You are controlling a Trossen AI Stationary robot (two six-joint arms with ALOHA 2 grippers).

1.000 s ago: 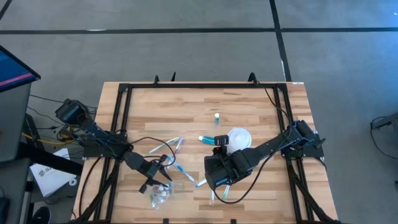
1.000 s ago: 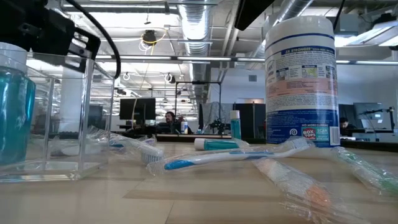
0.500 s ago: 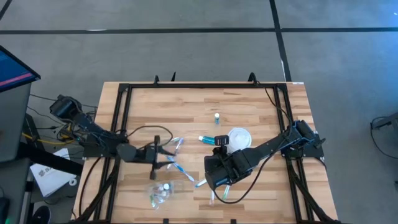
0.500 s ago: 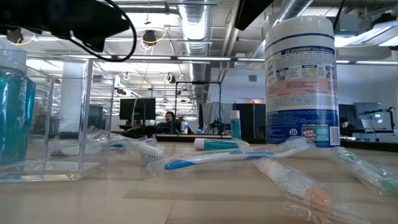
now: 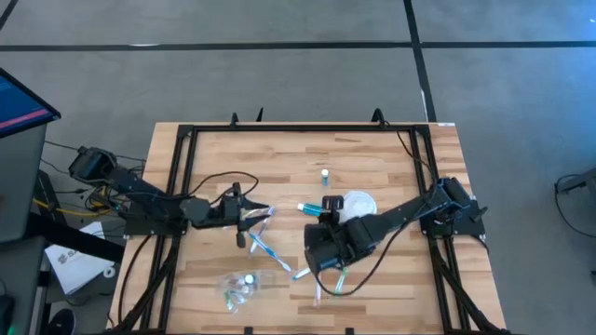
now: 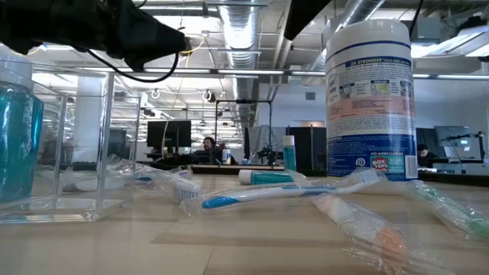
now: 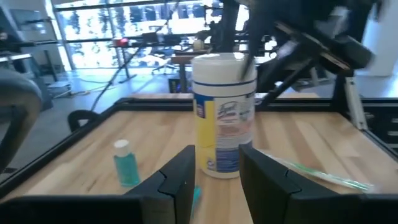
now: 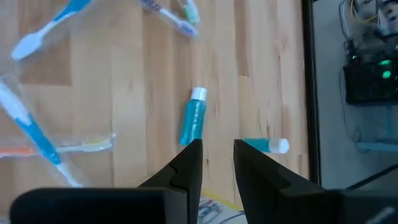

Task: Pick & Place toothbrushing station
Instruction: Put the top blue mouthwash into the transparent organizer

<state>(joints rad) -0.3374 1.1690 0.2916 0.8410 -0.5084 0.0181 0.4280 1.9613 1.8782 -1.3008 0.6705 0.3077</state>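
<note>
Toothbrushes [image 5: 264, 244] lie scattered on the tabletop [image 5: 279, 158], most of them just on the left arm's side of the white wipes canister [image 5: 358, 205], which I take as my landmark. One blue-handled brush [image 6: 263, 192] lies in front of the canister in the low view. Left end effector [image 5: 244, 216] hangs over the brushes farthest from the canister, fingers [image 7: 180, 180] a small gap apart, nothing between them. Right end effector [image 5: 319, 265] sits just in front of the canister, fingers [image 8: 186, 163] slightly apart, empty. Lying bottle [image 5: 309, 208] rests a short gap off the canister's left flank; upright bottle [image 5: 325, 174] stands just behind the canister. Crinkly bag [image 5: 239, 288] lies well apart from the canister, near the front edge on the left arm's side, something small inside it.
</note>
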